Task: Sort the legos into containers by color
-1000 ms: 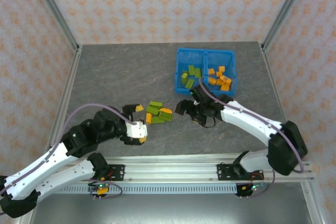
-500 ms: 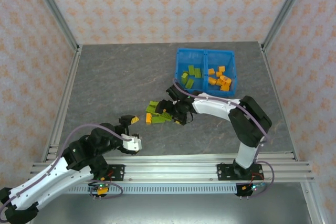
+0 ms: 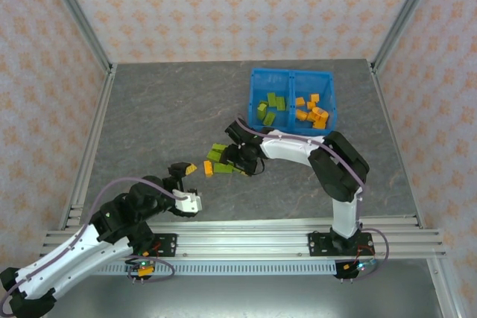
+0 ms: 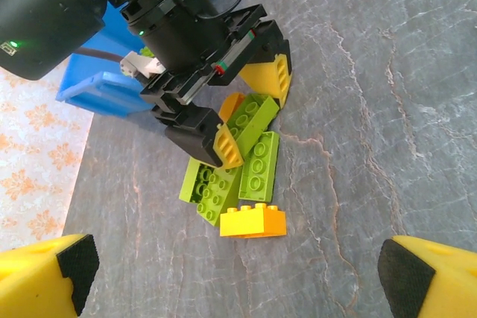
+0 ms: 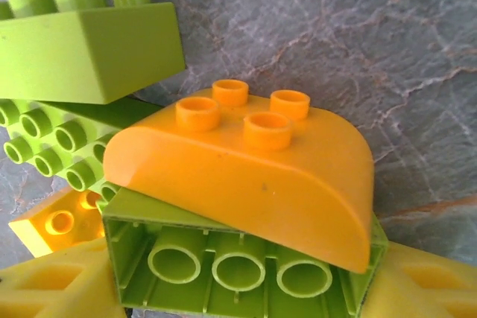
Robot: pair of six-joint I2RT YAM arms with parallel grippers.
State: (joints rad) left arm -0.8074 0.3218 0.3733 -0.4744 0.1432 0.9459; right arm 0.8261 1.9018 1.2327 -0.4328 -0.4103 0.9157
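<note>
Bright even lighting, soft faint shadows, sharp focus, no glare

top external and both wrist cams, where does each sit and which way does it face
top external: above and behind the arm bases, looking down on the table, blue bin, loose bricks, left gripper, right gripper.
left wrist: on the left arm, facing the loose bricks and right gripper; left fingertips at bottom corners.
right wrist: close over an orange curved brick on a green brick; right fingertips at bottom corners.
shared: top external and left wrist both show the right gripper at the loose bricks.
</note>
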